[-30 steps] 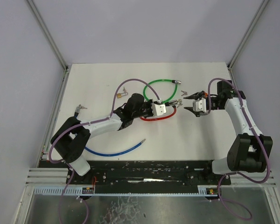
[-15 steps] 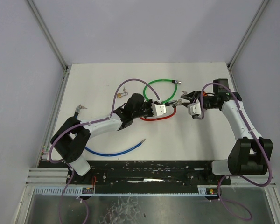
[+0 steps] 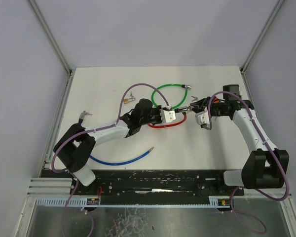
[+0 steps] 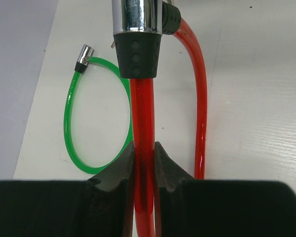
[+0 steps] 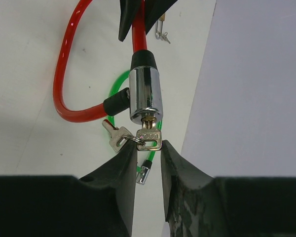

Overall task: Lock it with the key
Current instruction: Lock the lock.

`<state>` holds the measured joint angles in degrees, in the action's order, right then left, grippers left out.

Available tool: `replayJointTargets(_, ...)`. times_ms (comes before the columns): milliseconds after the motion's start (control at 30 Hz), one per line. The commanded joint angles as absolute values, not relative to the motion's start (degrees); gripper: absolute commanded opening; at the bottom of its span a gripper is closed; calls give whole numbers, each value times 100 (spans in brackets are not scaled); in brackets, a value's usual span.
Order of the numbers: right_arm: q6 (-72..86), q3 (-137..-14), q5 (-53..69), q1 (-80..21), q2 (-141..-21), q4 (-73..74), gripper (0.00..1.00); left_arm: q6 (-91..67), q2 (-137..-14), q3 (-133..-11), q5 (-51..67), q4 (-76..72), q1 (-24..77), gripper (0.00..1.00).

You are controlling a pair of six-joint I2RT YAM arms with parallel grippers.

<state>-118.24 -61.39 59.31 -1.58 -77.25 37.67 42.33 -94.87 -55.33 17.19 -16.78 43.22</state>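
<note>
**Item: red cable lock (image 5: 64, 74), key-operated.**

- Location: on the white table (image 3: 212, 148), just past centre toward 2 o'clock in the overhead view.
- Holder: the left gripper (image 4: 144, 158) is clamped on the red cable just below the chrome barrel (image 5: 145, 94), which points toward 3 o'clock.
- Condition: the black end of the cable appears seated in the barrel's side, so the loop looks closed. The key (image 5: 149, 138) sits in the keyhole, with a spare key (image 5: 114, 134) hanging on its ring at 9 o'clock.
- Right gripper (image 5: 148, 147): the jaws are apart, their tips flanking the key head. Whether they touch it cannot be told.
- Progress: holding and key insertion appear done. Pinching the key, turning it and withdrawing it remain.
- Other stock: green cable lock (image 3: 167, 89) at 12 o'clock of the red one, brass padlock (image 3: 126, 100) at 10, blue cable (image 3: 121, 160) at 7.
</note>
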Motion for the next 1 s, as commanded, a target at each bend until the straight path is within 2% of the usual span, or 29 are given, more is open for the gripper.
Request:
replayJointTargets(0, -14036, -6076, 5848, -259, -7530, 3651, 28, 4166, -9499, -5564, 1897, -1056, 4316, 0)
replayJointTargets(233, -13929, -5938, 5816, -277, -7376, 3482, 27, 4164, -9499, -5581, 1895, -1051, 4303, 0)
replayJointTargets(467, -13484, -6182, 5791, -324, -7475, 3973, 25, 4175, -9484, -5581, 1890, -1051, 4312, 0)
replayJointTargets(967, -10036, -6928, 5774, -347, -7811, 4167, 17, 4197, -9483, -5590, 1904, -1037, 4316, 0)
